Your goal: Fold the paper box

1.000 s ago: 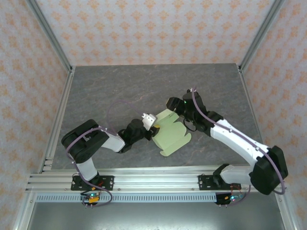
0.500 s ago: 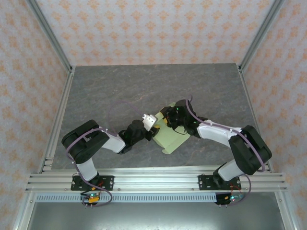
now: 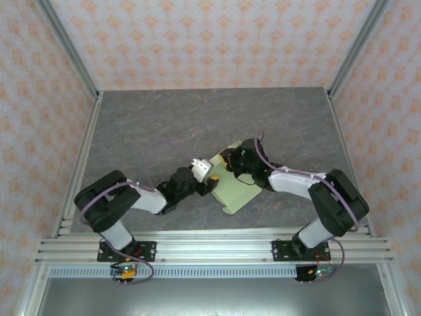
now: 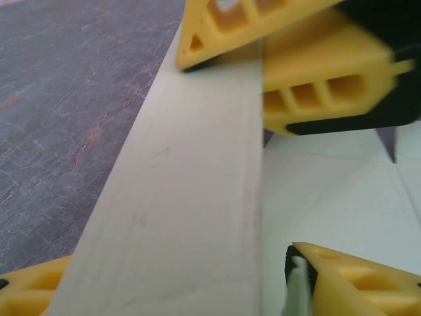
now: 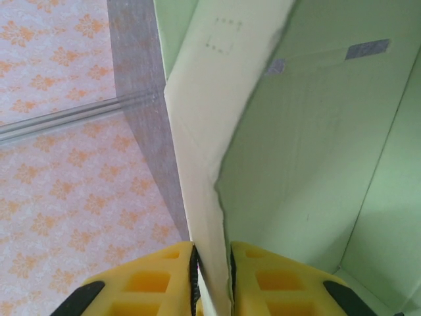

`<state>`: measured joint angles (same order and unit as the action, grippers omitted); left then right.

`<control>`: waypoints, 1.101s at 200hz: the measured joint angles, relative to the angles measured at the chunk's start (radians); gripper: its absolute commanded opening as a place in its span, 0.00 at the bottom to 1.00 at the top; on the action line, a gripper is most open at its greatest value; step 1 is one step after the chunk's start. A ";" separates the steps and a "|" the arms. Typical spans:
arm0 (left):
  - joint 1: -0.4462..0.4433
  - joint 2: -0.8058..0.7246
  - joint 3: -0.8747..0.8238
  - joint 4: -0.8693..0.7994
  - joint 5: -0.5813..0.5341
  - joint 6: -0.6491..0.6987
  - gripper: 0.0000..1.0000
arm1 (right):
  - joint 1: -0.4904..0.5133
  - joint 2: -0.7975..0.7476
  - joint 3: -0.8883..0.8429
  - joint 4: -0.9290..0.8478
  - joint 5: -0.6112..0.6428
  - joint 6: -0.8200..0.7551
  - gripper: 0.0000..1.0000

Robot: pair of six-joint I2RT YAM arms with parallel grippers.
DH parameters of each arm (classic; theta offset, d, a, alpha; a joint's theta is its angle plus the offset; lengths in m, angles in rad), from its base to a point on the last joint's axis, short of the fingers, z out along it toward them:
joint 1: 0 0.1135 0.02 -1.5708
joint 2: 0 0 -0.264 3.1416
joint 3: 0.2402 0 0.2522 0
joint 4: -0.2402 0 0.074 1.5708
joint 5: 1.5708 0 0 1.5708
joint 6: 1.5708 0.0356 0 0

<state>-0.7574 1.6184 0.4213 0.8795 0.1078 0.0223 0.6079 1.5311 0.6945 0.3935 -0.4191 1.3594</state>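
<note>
The paper box (image 3: 238, 187) is pale yellow-green card lying mid-table, partly folded, with one flap raised. My right gripper (image 3: 225, 160) is at its back left corner, shut on the edge of that upright flap (image 5: 217, 99), which runs up between the yellow fingers (image 5: 151, 283). My left gripper (image 3: 210, 183) is at the box's left side. In the left wrist view its fingers (image 4: 355, 283) stand wide apart, open, with a long card wall (image 4: 191, 197) between them. The right gripper (image 4: 260, 49) pinches the far end of that wall.
The grey stone-patterned table (image 3: 145, 125) has free room at the back and both sides. Patterned walls and metal posts (image 3: 66, 46) enclose it. An aluminium rail (image 3: 210, 247) runs along the near edge by the arm bases.
The right arm swung in to the left and lowered, and its gripper moved onto the box's back left flap. The box looks narrower and more folded. The left arm shifted slightly left.
</note>
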 measured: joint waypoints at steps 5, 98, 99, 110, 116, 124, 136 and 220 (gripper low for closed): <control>-0.003 -0.015 -0.011 -0.001 0.000 -0.003 0.67 | 0.000 0.000 -0.002 0.004 0.000 -0.002 0.21; -0.049 -0.230 -0.193 -0.053 -0.069 -0.084 0.66 | 0.000 0.000 -0.024 0.043 0.003 -0.041 0.21; -0.050 -0.228 -0.193 -0.053 -0.071 -0.085 0.66 | 0.000 0.000 -0.024 0.043 0.003 -0.041 0.21; -0.056 -0.212 -0.194 -0.053 -0.077 -0.087 0.61 | 0.000 0.000 -0.026 0.047 0.003 -0.044 0.20; -0.060 -0.201 -0.193 -0.050 -0.083 -0.088 0.57 | 0.000 0.000 -0.029 0.050 0.003 -0.045 0.21; -0.061 -0.187 -0.192 -0.049 -0.087 -0.093 0.51 | 0.000 -0.002 -0.033 0.053 0.003 -0.045 0.21; -0.061 -0.165 -0.185 -0.048 -0.090 -0.091 0.40 | 0.000 -0.005 -0.038 0.057 0.003 -0.048 0.21; -0.167 -0.030 -0.094 0.023 -0.147 -0.128 0.34 | 0.005 -0.076 -0.098 0.058 0.049 -0.048 0.20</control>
<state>-0.9241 1.5883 0.3275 0.9024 -0.0391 -0.1055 0.6132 1.4555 0.5961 0.4519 -0.3698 1.3117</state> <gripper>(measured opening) 0.340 0.204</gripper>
